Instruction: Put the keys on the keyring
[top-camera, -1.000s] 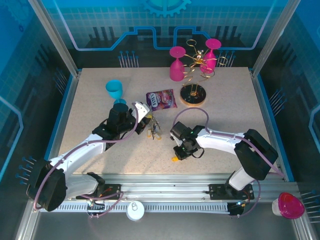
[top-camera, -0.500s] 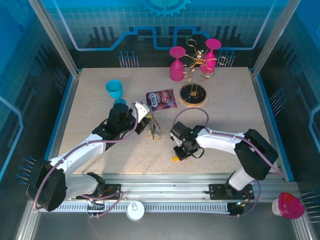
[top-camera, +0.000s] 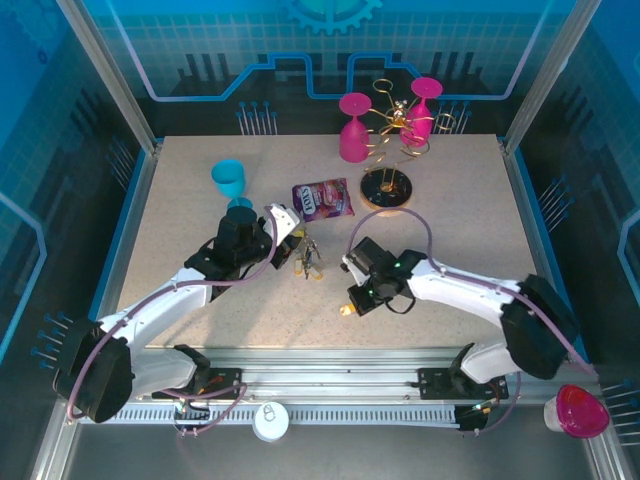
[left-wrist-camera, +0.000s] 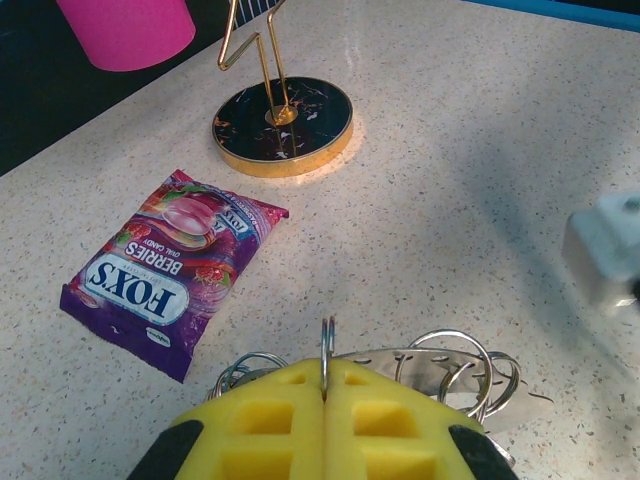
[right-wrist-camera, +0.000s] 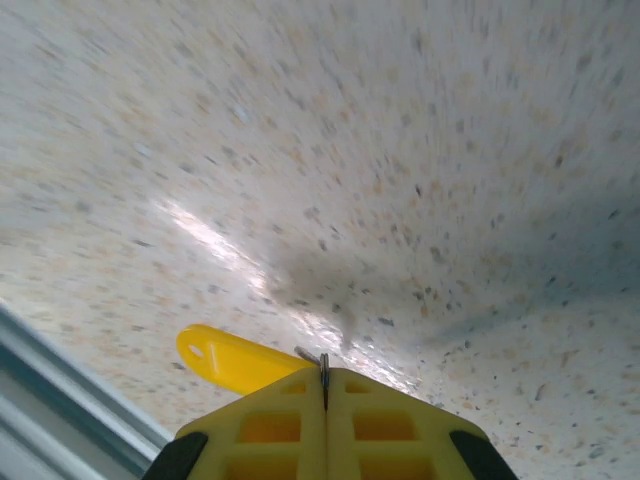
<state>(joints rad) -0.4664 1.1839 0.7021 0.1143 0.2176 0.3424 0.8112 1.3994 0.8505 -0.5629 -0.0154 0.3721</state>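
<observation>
**Left claw** (left-wrist-camera: 325, 385): pads pressed together, with a thin grey wire pinched upright between them. I take this wire to be the keyring (left-wrist-camera: 326, 335). A bunch of keys (left-wrist-camera: 455, 368) on small rings hangs from this wire just beyond the pads, above the table (top-camera: 180, 200), left of its centre and short of the purple candy packet (left-wrist-camera: 170, 270).

**Right claw** (right-wrist-camera: 323, 385): pads pressed together on the metal end of a yellow-tagged key (right-wrist-camera: 225, 358). The tag sticks out to one side, low over the surface and close to the near edge, about midway along it. I cannot tell whether the tag touches the surface.

**Step in hand:** one key is picked and gripped, and the ring is held ready. I judge the threading of this key as not yet done.

**Next move calls for:**
- carrying the key away from the near edge to the ring
- turning it so its hole faces the wire's free end
- keeping my left grip steady

I cannot see where the ring opens, so that needs finding first.
</observation>
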